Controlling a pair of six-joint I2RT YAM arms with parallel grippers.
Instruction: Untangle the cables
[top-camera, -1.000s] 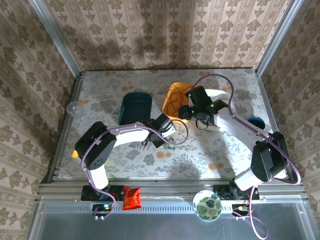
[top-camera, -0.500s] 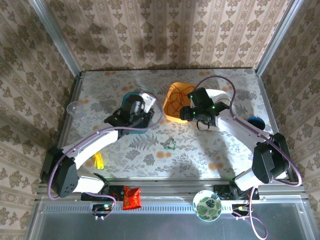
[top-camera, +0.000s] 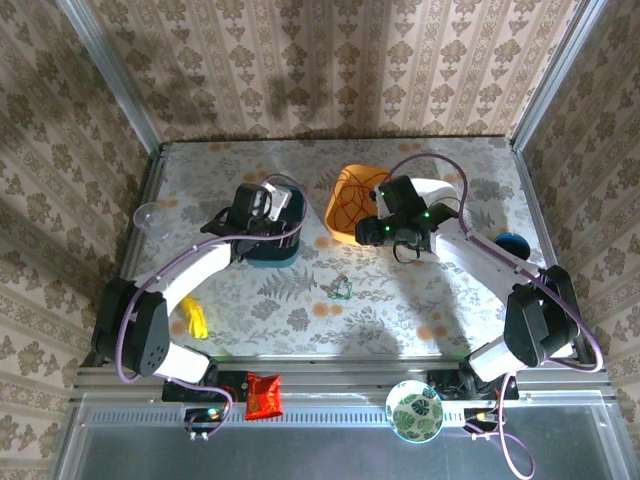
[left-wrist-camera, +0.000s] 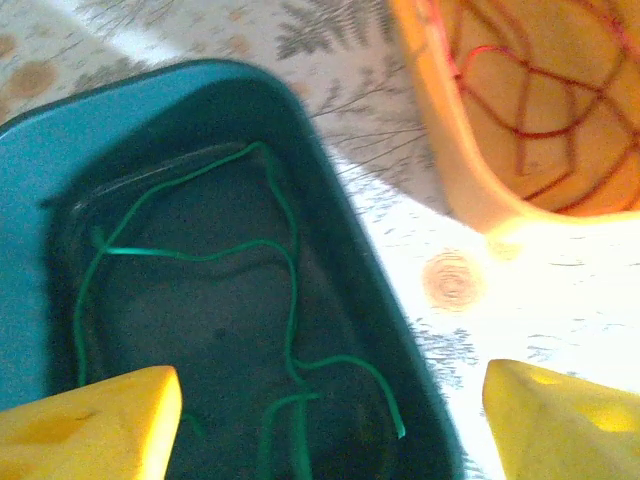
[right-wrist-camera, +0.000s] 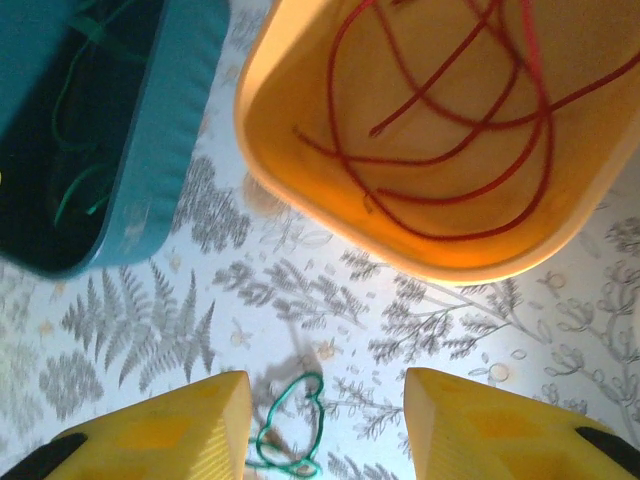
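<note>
My left jaws hang over the teal bin (left-wrist-camera: 30, 170) and are released: the yellow fingertips (left-wrist-camera: 90, 420) stand wide apart with nothing between them. Below them the green cable (left-wrist-camera: 290, 270) lies loose on the floor of that bin, in open loops. The orange bin (right-wrist-camera: 300, 190) sits just beside it, with the red cable (right-wrist-camera: 450, 160) coiled inside. My right jaws hover near the orange bin's near wall, part open, and I see nothing clamped in the gap. A small green loop (right-wrist-camera: 290, 430) lies on the worktop (top-camera: 450, 300) beneath them, apart from both bins. A black cable (top-camera: 402, 252) curls at the right arm's wrist; I cannot tell how it hangs there.
</note>
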